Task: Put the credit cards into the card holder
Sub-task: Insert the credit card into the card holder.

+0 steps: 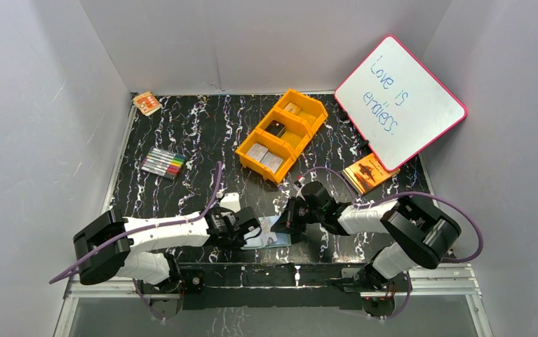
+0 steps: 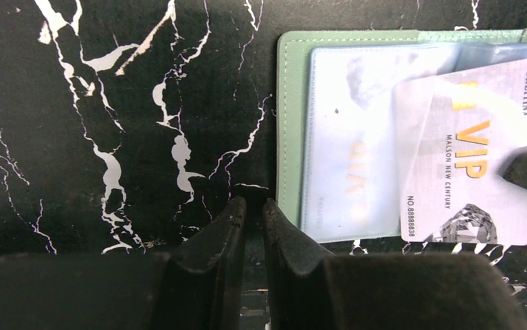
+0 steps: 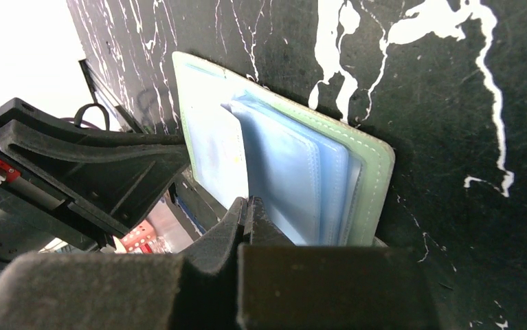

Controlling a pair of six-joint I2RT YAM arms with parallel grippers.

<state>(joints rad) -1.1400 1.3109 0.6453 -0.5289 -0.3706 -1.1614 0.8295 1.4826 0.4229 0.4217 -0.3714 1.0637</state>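
Note:
The grey-green card holder [image 1: 274, 235] lies open on the table near the front edge, its clear pockets facing up [image 2: 289, 137] [image 3: 370, 179]. A silver-white credit card [image 2: 466, 172] marked VIP lies slanted over the right pocket. My left gripper [image 2: 253, 203] [image 1: 255, 230] sits just left of the holder with only a thin slit between its jaws and nothing in it. My right gripper [image 3: 248, 201] [image 1: 285, 223] is shut, its tips at the pockets' edge and over the card's right side. More credit cards, silver [image 1: 264, 156], black [image 1: 275, 129] and tan [image 1: 292, 109], lie in the orange tray.
The orange three-compartment tray [image 1: 301, 119] stands mid-table. A set of coloured markers [image 1: 163, 163] lies at the left and an orange packet [image 1: 146, 103] in the far left corner. A pink-framed whiteboard [image 1: 399, 102] leans at the right over an orange booklet [image 1: 367, 172].

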